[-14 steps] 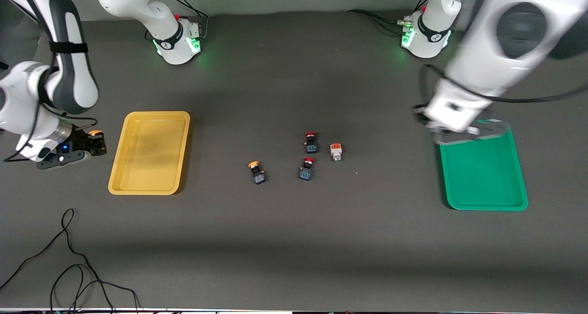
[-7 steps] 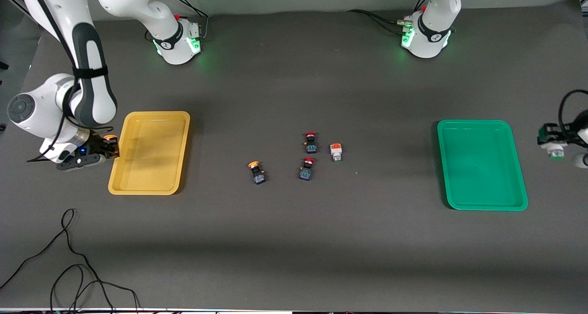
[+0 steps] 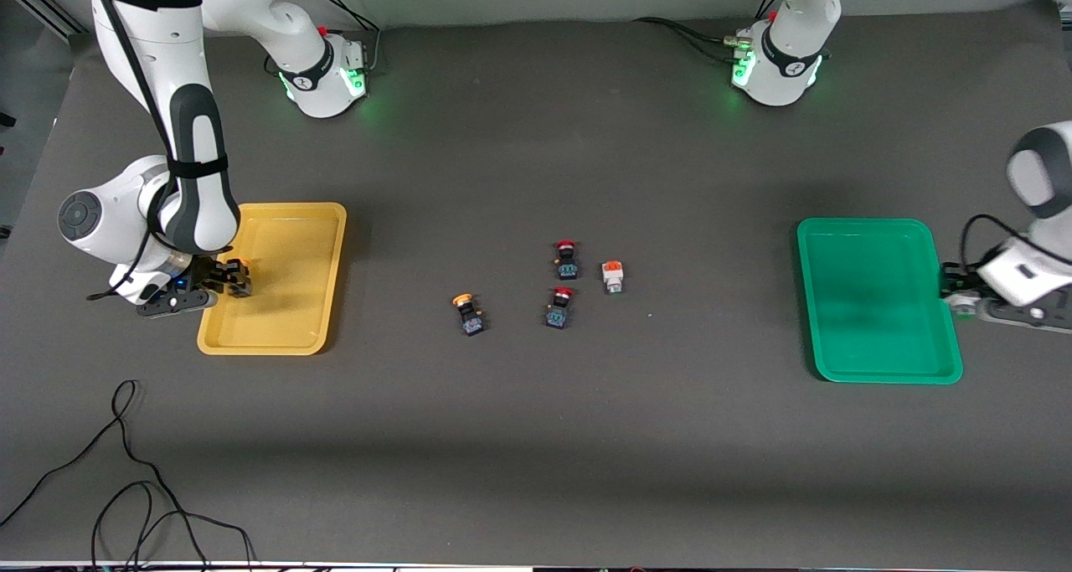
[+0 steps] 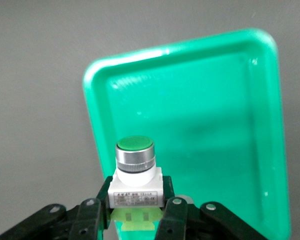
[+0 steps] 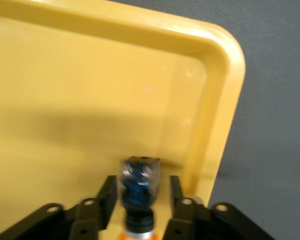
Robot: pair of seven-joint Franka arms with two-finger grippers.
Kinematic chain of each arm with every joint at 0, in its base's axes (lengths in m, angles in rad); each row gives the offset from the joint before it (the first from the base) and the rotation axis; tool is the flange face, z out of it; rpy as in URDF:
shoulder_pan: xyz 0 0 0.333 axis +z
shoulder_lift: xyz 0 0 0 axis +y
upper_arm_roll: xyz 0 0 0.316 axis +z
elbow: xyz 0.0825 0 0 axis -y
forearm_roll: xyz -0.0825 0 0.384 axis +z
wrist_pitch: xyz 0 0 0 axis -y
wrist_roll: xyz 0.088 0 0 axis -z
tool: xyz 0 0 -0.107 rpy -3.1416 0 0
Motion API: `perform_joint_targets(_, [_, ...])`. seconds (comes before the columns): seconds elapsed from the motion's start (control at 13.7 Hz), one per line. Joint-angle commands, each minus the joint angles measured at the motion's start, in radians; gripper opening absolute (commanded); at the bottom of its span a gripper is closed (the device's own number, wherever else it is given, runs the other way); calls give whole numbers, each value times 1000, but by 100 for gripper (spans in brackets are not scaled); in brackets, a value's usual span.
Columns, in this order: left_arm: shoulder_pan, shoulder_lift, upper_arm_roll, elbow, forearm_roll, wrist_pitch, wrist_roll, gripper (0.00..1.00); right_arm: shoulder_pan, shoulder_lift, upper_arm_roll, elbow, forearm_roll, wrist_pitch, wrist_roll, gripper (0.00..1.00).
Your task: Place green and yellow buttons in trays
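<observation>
My left gripper [image 3: 960, 297] is shut on the green button [image 4: 134, 165], gripping its white body, at the edge of the green tray [image 3: 879, 363] toward the left arm's end; the tray fills the left wrist view [image 4: 230, 125]. My right gripper [image 3: 228, 279] is over the yellow tray [image 3: 285, 337], just inside its rim. Its fingers [image 5: 106, 197] stand apart with a gap on each side of a blurred yellow button [image 5: 138, 185], blue base pointing away, over the tray floor [image 5: 65, 100]. A second yellow button [image 3: 467, 312] lies mid-table.
Two black red-capped buttons [image 3: 566, 260] [image 3: 559, 307] and a white-bodied orange-capped one [image 3: 612, 276] lie mid-table near the second yellow button. Black cables [image 3: 126, 471] trail on the table near the front camera at the right arm's end.
My right gripper moved from beside the yellow tray to over its edge, and its fingers now stand off the button. My left arm swung down to the green tray's edge with the green button.
</observation>
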Motion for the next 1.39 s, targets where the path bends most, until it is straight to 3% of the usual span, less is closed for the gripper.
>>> perform_joint_targets(0.0, [21,49,-15,-74,8,115,5,0,15,-26,-21,76,14,-120,28,100])
perform_joint_targets(0.15, [29,123,-13,-74,8,181,5,0,18,-24,-48,184,-54,-244,69,100])
perform_joint_targets(0.37, [29,184,8,-74,8,239,5,0,23,-15,-36,390,-174,-439,256,100])
perform_joint_targets(0.66, [6,189,19,-62,10,203,-84,0,156,-4,37,501,-173,-484,469,100])
perform_joint_targets(0.73, [-8,189,21,-37,13,166,-84,14,173,11,80,530,-170,-484,535,100])
perform_joint_targets(0.8, [-8,192,19,-23,34,148,-77,99,176,20,143,557,-168,-484,604,100])
perform_joint_targets(1.02, [-11,128,13,-11,56,61,-74,99,176,72,307,627,-161,-397,744,100])
perform_joint_targets(1.17, [-54,48,2,59,45,-149,-87,98,178,118,388,633,-161,-298,820,100])
perform_joint_targets(1.32, [-106,11,-2,197,25,-405,-107,98,178,184,445,627,-159,-193,860,100])
